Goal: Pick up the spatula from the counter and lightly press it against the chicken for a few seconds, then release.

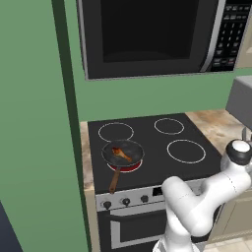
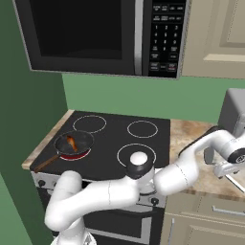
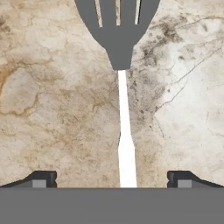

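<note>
The spatula (image 3: 120,39) lies flat on the marbled counter (image 3: 52,109), with its dark slotted head at the top of the hand view. Its white handle (image 3: 125,148) runs down between my fingertips (image 3: 43,179). My gripper (image 3: 113,181) hangs open straddling the handle, and no contact shows. In the right base view the hand (image 2: 233,160) reaches low over the counter to the right of the stove. The chicken (image 1: 120,155) (image 2: 72,142), an orange-brown piece, sits in a dark pan (image 1: 132,147) (image 2: 82,139) on the front left burner.
The pan's brown handle (image 1: 114,181) sticks out over the stove's front edge, and the burner under it glows red. A grey appliance (image 2: 234,115) stands on the counter right by my hand. A microwave (image 1: 147,34) hangs above the black stovetop (image 1: 162,142). A green wall bounds the left.
</note>
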Tool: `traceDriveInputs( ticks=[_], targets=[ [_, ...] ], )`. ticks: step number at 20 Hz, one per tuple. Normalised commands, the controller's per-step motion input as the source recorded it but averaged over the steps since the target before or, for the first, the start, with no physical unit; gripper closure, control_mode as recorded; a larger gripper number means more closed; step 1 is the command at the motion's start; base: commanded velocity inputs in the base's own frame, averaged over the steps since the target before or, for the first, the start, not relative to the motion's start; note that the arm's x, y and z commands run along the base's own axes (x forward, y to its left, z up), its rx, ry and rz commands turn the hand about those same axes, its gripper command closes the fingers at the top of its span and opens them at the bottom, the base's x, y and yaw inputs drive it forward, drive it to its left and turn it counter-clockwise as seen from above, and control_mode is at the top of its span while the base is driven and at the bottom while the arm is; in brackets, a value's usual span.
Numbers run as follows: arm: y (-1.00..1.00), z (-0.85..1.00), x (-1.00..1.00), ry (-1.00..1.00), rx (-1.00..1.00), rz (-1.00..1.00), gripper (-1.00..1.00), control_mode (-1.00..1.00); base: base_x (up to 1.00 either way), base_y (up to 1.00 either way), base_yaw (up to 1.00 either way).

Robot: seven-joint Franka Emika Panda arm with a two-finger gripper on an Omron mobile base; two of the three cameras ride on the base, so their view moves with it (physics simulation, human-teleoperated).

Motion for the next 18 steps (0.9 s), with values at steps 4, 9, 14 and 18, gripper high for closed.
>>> traceDriveInputs(
  ticks=[4,9,14,18],
  targets=[
    [-0.07,-0.08,0.14,0.04,0.01,0.00,-1.00,-1.00,0.00,0.00,0.00],
    [-0.15,-0.12,0.21,0.04,0.02,0.00,-1.00,-1.00,0.00,0.00,0.00],
    [-0.29,-0.13,0.30,0.04,0.03,0.03,-1.00,-1.00,0.00,0.00,0.00],
    [-0.35,-0.12,0.36,0.04,0.04,0.04,-1.00,-1.00,0.00,0.00,0.00]
  ],
)
